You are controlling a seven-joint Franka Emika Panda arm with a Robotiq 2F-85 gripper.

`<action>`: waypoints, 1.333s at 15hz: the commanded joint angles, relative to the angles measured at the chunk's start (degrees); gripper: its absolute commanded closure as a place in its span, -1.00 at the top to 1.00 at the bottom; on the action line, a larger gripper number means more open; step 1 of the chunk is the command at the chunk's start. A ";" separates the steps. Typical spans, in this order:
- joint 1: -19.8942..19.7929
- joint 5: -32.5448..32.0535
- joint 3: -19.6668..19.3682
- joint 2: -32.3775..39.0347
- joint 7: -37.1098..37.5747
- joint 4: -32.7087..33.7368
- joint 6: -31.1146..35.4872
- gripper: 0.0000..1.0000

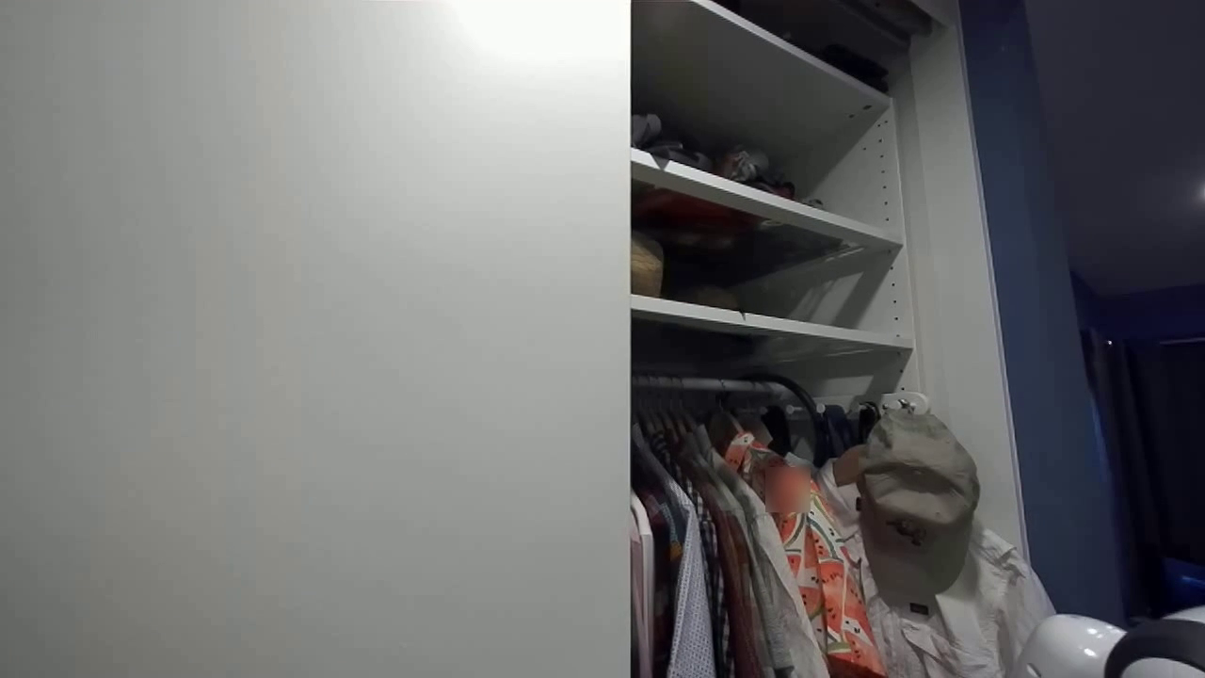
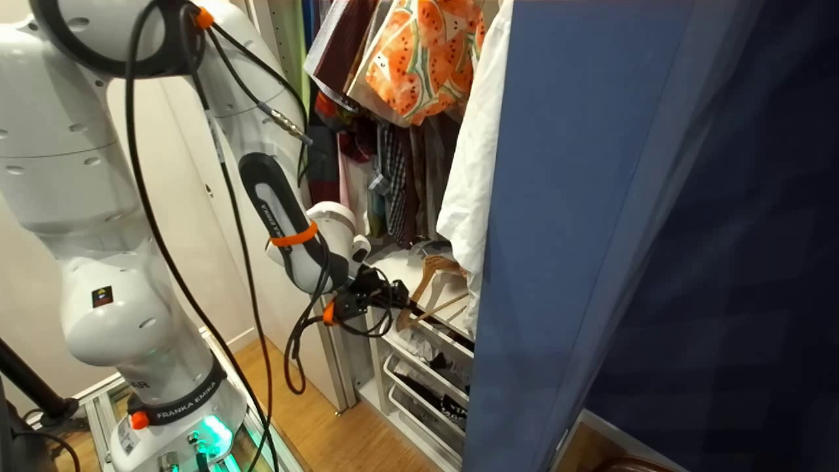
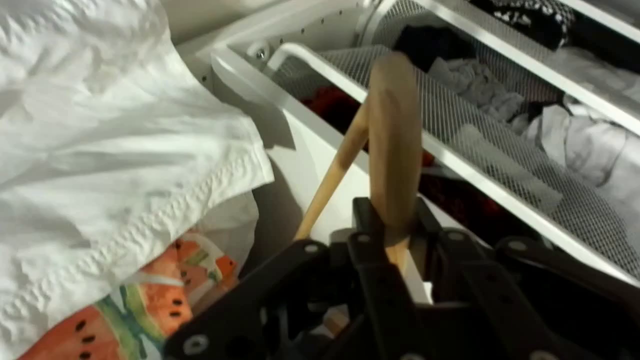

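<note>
In the wrist view, a white shirt (image 3: 100, 140) is filling the left of the frame, its hem overlapping a watermelon-print shirt (image 3: 150, 300) at the lower left. At the bottom centre, the black Robotiq gripper (image 3: 395, 214) is holding a wooden clothes hanger (image 3: 395, 135), its fingers (image 3: 364, 215) standing close together on either side of the wood. The hanger's rounded end is pointing toward the top of the frame, and its thin bar is slanting down to the left. White-rimmed mesh baskets (image 3: 500, 189) are running diagonally across the right, carrying crumpled clothes (image 3: 585, 140). In an exterior view, the white Franka arm (image 2: 65, 187) is standing at the left, its wrist sitting near the centre; the hanger is showing just below centre, beside the white shirt, and a blue wall (image 2: 570, 216) is rising at the right. In an exterior view, a pale panel (image 1: 311, 358) is covering the left half, white shelves (image 1: 772, 200) are rising above hung garments (image 1: 701, 584) right of centre, and a khaki cap (image 1: 918, 508) is overlapping the white shirt at the lower right.
</note>
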 commanded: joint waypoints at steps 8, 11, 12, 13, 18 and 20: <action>13.85 -4.46 -6.98 -13.57 14.83 7.80 30.17 -0.89; 25.68 -4.43 -16.50 -18.15 19.23 6.32 31.83 -0.89; 29.87 -4.42 -20.45 -19.56 20.42 5.46 32.19 -0.89; 34.00 -4.41 -24.80 -21.17 21.28 4.32 32.60 -0.89; 42.41 -4.41 -35.04 -20.74 20.38 3.47 32.11 -0.57; 42.67 -3.05 -35.91 -21.50 19.52 2.31 29.86 -0.89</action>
